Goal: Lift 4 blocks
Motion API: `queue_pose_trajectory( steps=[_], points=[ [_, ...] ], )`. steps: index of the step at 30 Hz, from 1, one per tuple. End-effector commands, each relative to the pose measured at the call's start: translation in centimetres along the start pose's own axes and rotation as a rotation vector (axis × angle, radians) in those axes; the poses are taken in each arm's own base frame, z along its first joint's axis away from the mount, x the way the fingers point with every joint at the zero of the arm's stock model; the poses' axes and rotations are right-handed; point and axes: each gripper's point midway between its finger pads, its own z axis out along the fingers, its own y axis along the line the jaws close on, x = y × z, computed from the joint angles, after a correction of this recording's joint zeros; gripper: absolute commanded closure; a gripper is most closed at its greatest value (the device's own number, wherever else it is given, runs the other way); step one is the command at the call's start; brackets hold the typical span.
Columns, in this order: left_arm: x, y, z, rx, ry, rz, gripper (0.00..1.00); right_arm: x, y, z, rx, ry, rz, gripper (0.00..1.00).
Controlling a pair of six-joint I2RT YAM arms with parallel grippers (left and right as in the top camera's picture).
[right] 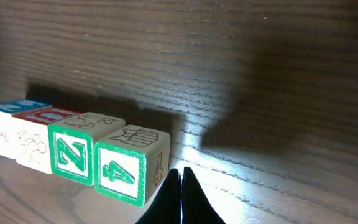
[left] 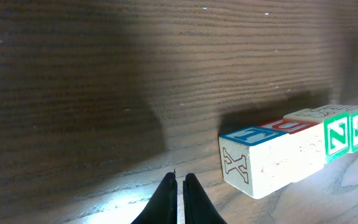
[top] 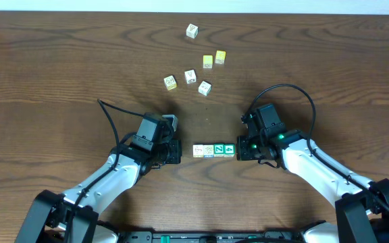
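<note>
L pincer (left: 180, 198) is sitting fully closed, fingers pinched together, gripping nothing, tips low over the desk (left: 73, 74). R pincer (right: 180, 194) is doing the same: closed up, empty.

Moving outward, the row of 4 blocks (top: 214, 150) is lying on the desk btwn the two pincers, faces touching end to end. L tips are pointing just short of the blue-topped block (left: 251, 163), with a gap showing. R tips are sitting just beside the green 4 block (right: 128, 171); can't tell if touching. Green N block (right: 73, 152) and red-topped block (right: 35, 138) are filling the middle.

Judging it: small wooden cubes, light, rigid, painted faces prob slippery. It's looking like a squeeze job, pressing inward on both end faces, dead centre, or the row risks buckling mid-lift.

Loose cubes (top: 204, 88) are sitting well apart, farther up the desk.
</note>
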Motion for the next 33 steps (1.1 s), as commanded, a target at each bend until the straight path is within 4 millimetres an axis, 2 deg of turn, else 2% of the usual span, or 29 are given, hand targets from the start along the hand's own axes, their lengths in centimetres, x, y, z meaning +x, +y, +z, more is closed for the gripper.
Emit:
queue_pose_trajectory(
  steps=[1, 9, 24, 33],
  points=[
    [0.2, -0.1, 0.1, 0.005, 0.007, -0.005, 0.93, 0.5, -0.3, 0.8, 0.012, 0.022, 0.005, 0.99],
    [0.0, -0.2, 0.1, 0.008, 0.0, -0.003, 0.93, 1.3, -0.8, 2.3, 0.022, 0.069, 0.016, 0.99],
    [-0.2, -1.3, 0.3, 0.04, -0.013, -0.002, 0.93, 0.6, 0.4, 2.4, -0.043, 0.049, 0.005, 0.99],
    [0.1, -1.8, 0.4, 0.044, -0.006, 0.016, 0.93, 0.6, 0.4, 2.4, -0.042, 0.048, 0.005, 0.99]
  ],
)
